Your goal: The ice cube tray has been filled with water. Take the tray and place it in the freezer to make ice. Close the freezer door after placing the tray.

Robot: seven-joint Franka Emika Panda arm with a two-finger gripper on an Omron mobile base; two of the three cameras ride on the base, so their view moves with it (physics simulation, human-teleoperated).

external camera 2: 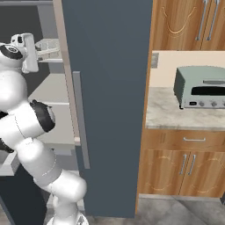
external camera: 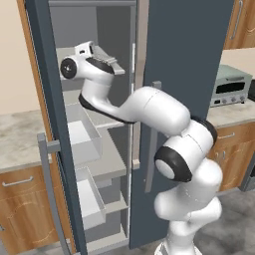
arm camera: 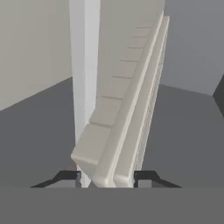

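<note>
My gripper (arm camera: 108,178) is shut on the near end of the ice cube tray (arm camera: 124,100), a pale grey-white tray seen edge-on that runs away from the fingertips (arm camera: 70,177). The arm reaches into the open freezer (external camera: 115,30). It holds the tray (external camera: 118,68) at upper-shelf height, above a pale shelf (external camera: 107,159). From the right, the tray (external camera 2: 49,49) sticks out past the hand and gripper (external camera 2: 37,52) into the compartment. The freezer door (external camera: 47,74) stands wide open on the left, with a grey bar handle (external camera: 50,189) and pale bins (external camera: 82,134) on its inner face.
The fridge's plain right door (external camera 2: 110,88) is closed beside the arm. A grey-green toaster (external camera 2: 202,88) sits on the stone counter (external camera 2: 167,114) to the right, over brown wooden cabinets (external camera 2: 184,171). Another counter (external camera: 20,139) lies left of the open door.
</note>
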